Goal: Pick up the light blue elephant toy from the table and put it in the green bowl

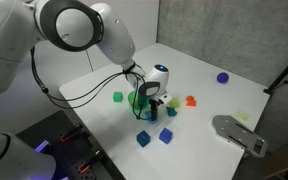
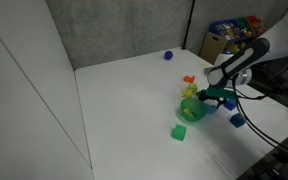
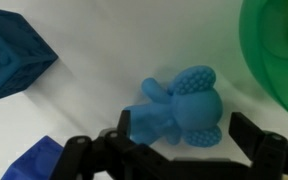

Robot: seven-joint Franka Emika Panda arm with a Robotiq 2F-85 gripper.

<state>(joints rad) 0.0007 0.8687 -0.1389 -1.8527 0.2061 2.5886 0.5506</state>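
Observation:
In the wrist view the light blue elephant toy [image 3: 179,110] lies on the white table between my two dark fingers. My gripper [image 3: 184,138] is open, with one finger on each side of the toy and a gap only on the right side. The green bowl [image 3: 282,50] sits just beyond it at the right edge. In both exterior views the gripper [image 1: 153,101] [image 2: 219,97] is low over the table beside the green bowl [image 1: 138,100] [image 2: 190,109]. There the gripper partly hides the elephant.
Two darker blue cubes [image 1: 144,139] [image 1: 166,135] lie close by, and they also show in the wrist view [image 3: 9,55] [image 3: 34,160]. A green cube [image 1: 117,97], an orange toy [image 1: 191,101], a purple ball [image 1: 223,77] and a grey device [image 1: 239,133] are on the table.

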